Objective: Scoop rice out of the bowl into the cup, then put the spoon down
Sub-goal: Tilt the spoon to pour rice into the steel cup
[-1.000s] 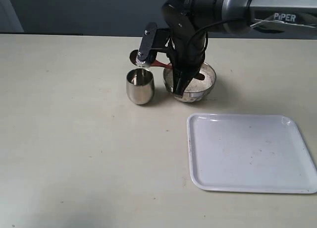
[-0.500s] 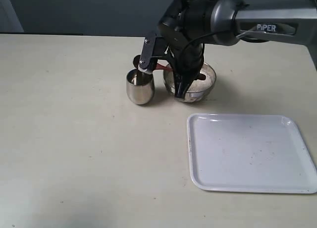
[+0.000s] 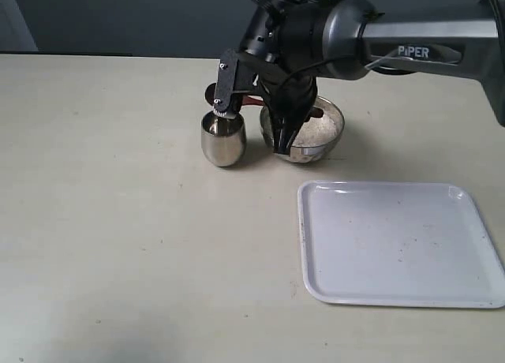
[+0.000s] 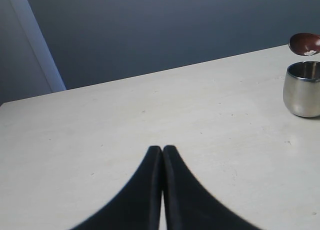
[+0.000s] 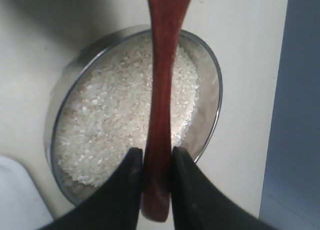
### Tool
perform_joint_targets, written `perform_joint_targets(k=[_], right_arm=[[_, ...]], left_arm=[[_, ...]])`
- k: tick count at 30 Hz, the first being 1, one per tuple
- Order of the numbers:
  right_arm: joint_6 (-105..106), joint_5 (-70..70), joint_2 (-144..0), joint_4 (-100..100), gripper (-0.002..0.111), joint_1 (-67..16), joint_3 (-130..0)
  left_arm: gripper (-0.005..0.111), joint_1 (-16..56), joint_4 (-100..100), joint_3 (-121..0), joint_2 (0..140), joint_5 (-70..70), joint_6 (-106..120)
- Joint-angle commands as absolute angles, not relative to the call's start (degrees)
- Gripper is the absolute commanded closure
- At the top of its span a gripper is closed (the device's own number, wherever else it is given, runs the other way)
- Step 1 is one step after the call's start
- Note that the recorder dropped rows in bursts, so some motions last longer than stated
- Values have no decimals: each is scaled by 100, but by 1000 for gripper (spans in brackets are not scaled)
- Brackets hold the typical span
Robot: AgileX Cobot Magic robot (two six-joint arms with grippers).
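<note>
My right gripper (image 5: 156,152) is shut on the handle of the dark reddish-brown wooden spoon (image 5: 162,75), above the metal bowl (image 5: 210,85) of white rice (image 5: 110,120). In the exterior view the right gripper (image 3: 282,138) hangs over the bowl (image 3: 335,125), and the spoon's handle (image 3: 252,100) reaches left toward the steel cup (image 3: 223,140). The left wrist view shows the spoon's scoop (image 4: 305,42) just above the cup (image 4: 301,90), with a few grains on it. My left gripper (image 4: 162,149) is shut on nothing, well above bare table far from the cup.
A white tray (image 3: 398,241) lies on the table in front of the bowl, to the right. The cup stands close beside the bowl on its left. A dark wall runs behind the table's far edge.
The right arm's wrist has turned and shifted slightly left over the bowl. The spoon's scoop stays over the cup. The left gripper has not moved.
</note>
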State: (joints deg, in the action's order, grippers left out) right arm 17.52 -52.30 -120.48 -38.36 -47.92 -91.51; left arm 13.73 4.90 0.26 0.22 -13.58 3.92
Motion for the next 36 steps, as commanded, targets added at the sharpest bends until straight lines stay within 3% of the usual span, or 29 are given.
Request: perform_joint_targets(k=[1, 36], right_arm=[[1595, -5250, -12024, -4015, 109, -4811, -9164], [-295, -5380, -12024, -5843, 109, -5317, -8484]], left_arm=[[106, 1387, 482, 0, 0, -1370, 368], [106, 1387, 482, 0, 0, -1370, 368]])
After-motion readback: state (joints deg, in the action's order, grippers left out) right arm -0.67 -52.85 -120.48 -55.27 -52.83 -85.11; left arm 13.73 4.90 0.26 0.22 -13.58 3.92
